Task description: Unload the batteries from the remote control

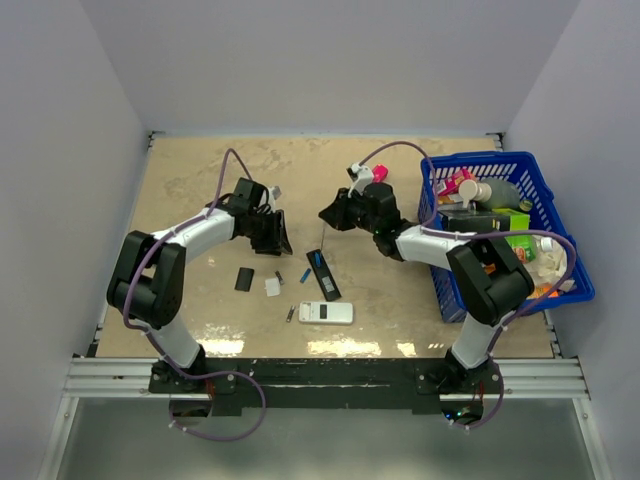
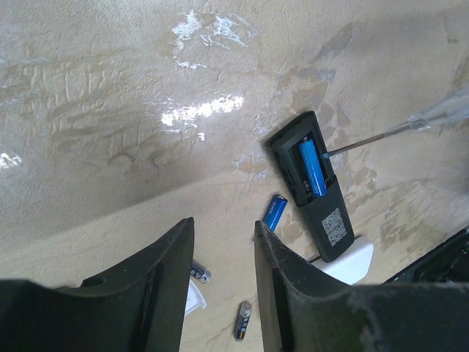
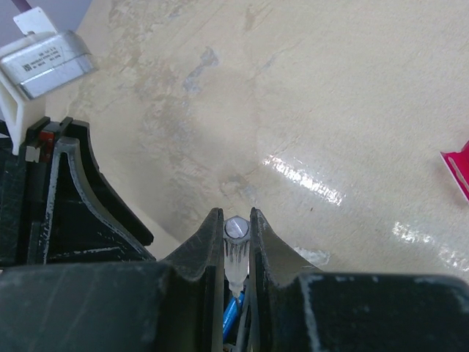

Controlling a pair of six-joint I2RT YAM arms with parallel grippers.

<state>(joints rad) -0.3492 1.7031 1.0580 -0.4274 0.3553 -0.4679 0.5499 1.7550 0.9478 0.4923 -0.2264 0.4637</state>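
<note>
The black remote (image 1: 322, 275) lies back up with its compartment open and one blue battery (image 2: 311, 167) still in it. A second blue battery (image 2: 276, 212) lies loose beside it. Two greyish batteries (image 2: 242, 321) (image 2: 199, 273) lie nearer. My right gripper (image 1: 335, 215) is shut on a clear-handled screwdriver (image 3: 236, 242), and the thin shaft (image 2: 366, 139) reaches down to the seated battery's end. My left gripper (image 2: 223, 224) is open and empty, hovering left of the remote.
A white remote (image 1: 326, 313) lies near the front. A black cover (image 1: 244, 279) and a white cover (image 1: 272, 286) lie left of the remotes. A blue basket (image 1: 480, 157) full of items stands at the right.
</note>
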